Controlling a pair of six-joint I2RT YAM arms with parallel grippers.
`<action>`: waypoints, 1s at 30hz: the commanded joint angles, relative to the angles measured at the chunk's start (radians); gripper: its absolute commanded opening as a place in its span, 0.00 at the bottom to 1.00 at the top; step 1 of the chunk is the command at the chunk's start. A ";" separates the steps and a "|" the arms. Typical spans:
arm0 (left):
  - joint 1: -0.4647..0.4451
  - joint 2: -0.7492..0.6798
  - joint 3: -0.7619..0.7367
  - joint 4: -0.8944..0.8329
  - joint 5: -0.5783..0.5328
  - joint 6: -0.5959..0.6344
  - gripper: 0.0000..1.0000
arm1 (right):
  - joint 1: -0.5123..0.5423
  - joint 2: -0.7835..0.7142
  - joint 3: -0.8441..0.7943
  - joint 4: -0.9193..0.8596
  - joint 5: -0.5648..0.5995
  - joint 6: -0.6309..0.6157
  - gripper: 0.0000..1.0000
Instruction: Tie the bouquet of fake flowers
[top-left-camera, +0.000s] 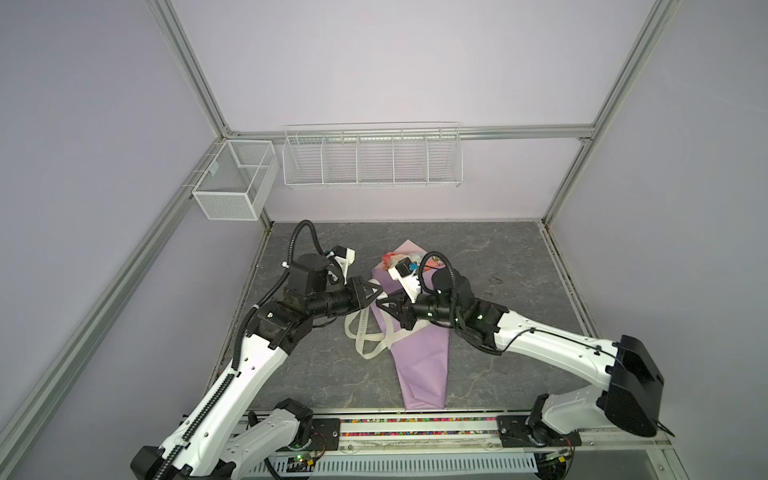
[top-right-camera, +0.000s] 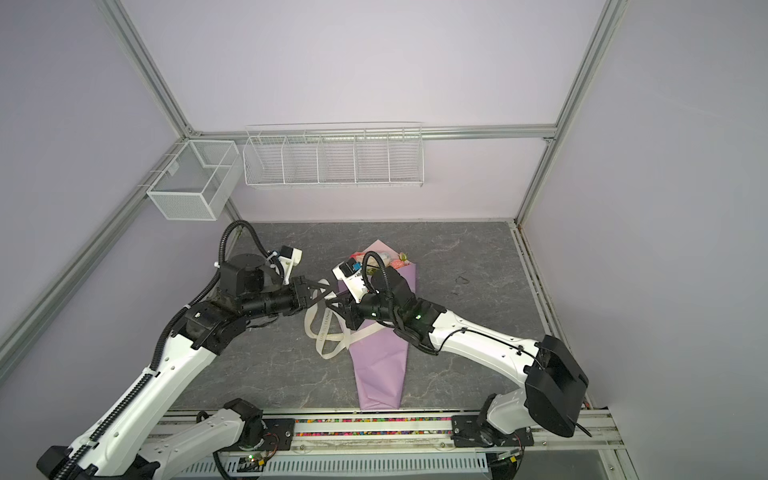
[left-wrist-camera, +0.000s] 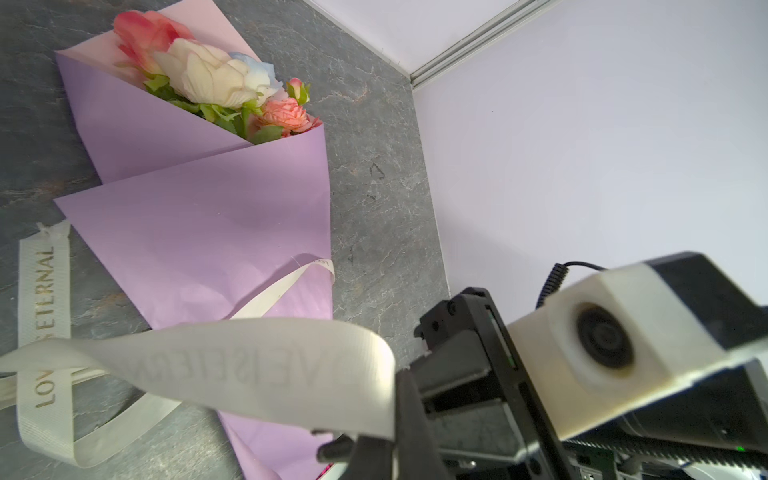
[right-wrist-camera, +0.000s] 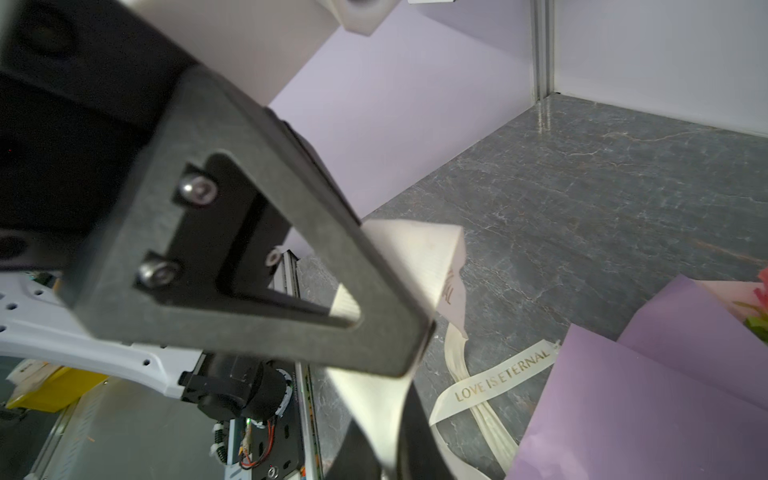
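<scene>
The bouquet of fake flowers (top-left-camera: 390, 258) (top-right-camera: 397, 259) (left-wrist-camera: 216, 79) lies on the grey table, rolled in a lilac paper cone (top-left-camera: 419, 357) (left-wrist-camera: 199, 224) (right-wrist-camera: 644, 407). A cream ribbon (top-left-camera: 365, 336) (top-right-camera: 328, 332) (left-wrist-camera: 249, 357) (right-wrist-camera: 498, 378) lettered "LOVE IS ETERNAL" loops on the table left of the cone and rises to both grippers. My left gripper (top-left-camera: 379, 293) (left-wrist-camera: 392, 449) and right gripper (top-left-camera: 384, 305) (right-wrist-camera: 392, 461) meet tip to tip above the cone's left edge. Each is pinched on a raised stretch of ribbon. The stems are hidden inside the paper.
A white wire shelf with dividers (top-left-camera: 372, 160) hangs on the back wall and a mesh box (top-left-camera: 232, 183) on the left wall, above the table. A metal rail (top-left-camera: 415, 424) runs along the front edge between the arm bases. Bare grey table (top-left-camera: 498, 332) lies right of the cone.
</scene>
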 joint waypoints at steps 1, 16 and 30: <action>-0.004 -0.024 0.047 -0.123 -0.077 0.064 0.35 | 0.004 -0.070 -0.048 -0.087 -0.108 -0.046 0.08; 0.083 0.133 -0.007 -0.228 -0.326 0.166 0.55 | 0.073 -0.220 -0.069 -0.516 -0.318 -0.278 0.07; 0.057 0.633 0.120 -0.292 -0.412 0.290 0.46 | 0.072 -0.166 -0.029 -0.518 -0.279 -0.282 0.09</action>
